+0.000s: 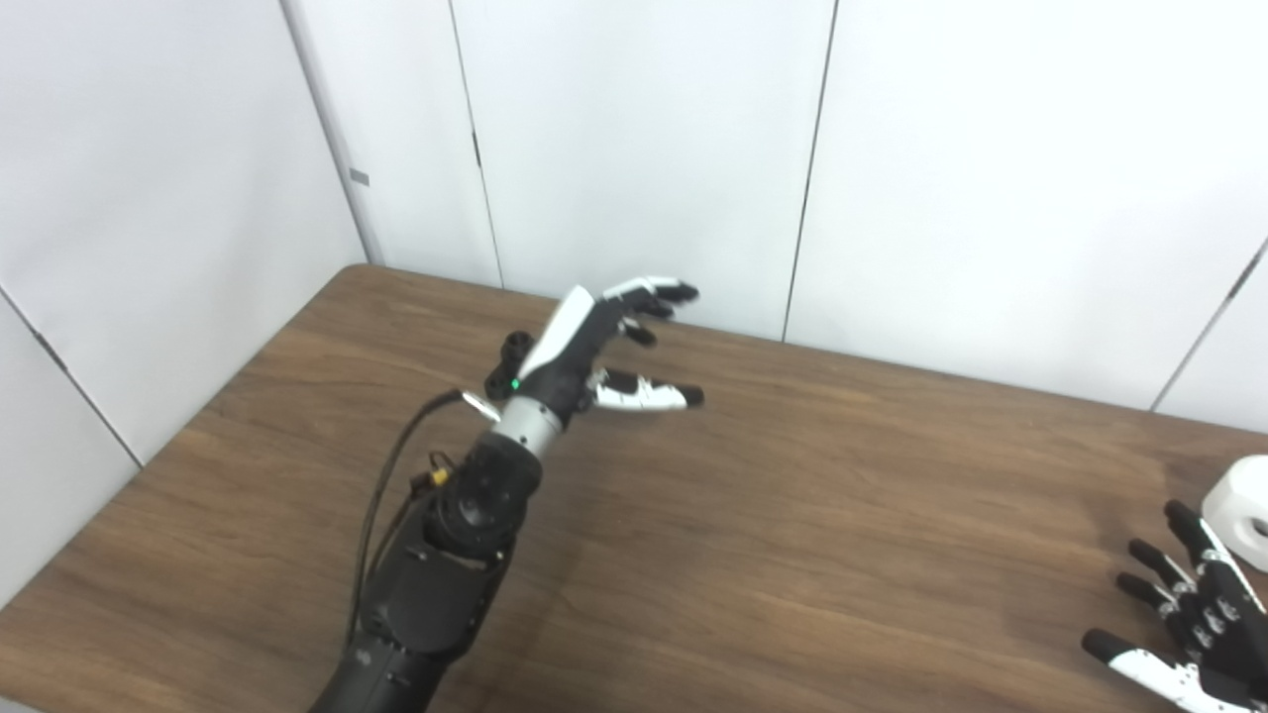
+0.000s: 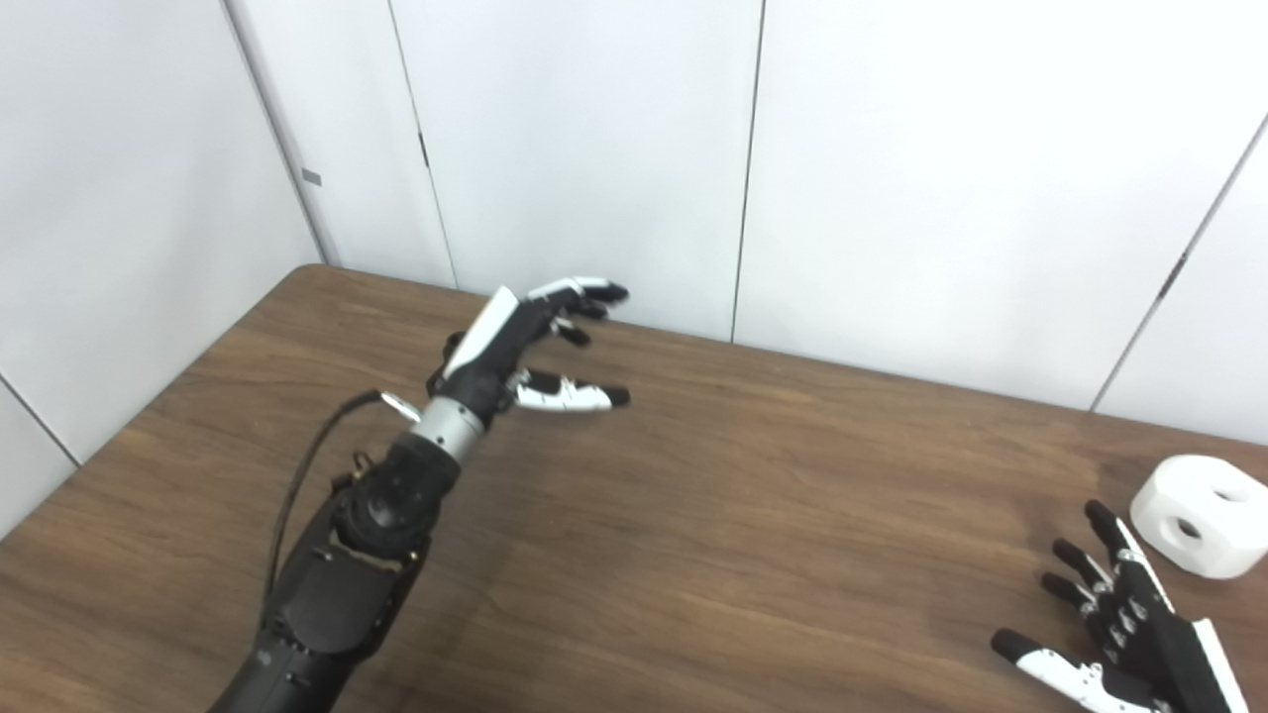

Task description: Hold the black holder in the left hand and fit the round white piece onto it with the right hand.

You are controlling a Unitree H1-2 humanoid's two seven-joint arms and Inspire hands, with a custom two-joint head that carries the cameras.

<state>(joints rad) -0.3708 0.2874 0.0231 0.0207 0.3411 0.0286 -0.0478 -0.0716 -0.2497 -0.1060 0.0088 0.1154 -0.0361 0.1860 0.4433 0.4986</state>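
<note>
Black holder [image 1: 507, 358] sits half hidden behind your left hand [image 1: 604, 347], which hangs spread and empty above it, ready to grasp. At four o'clock, your spread right hand [image 2: 1119, 614] waits beside the white piece [image 2: 1199, 515].

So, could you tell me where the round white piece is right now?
The round white piece lies on the brown wooden table at its far right, just beyond the fingertips of the open right hand, not touching it.
</note>
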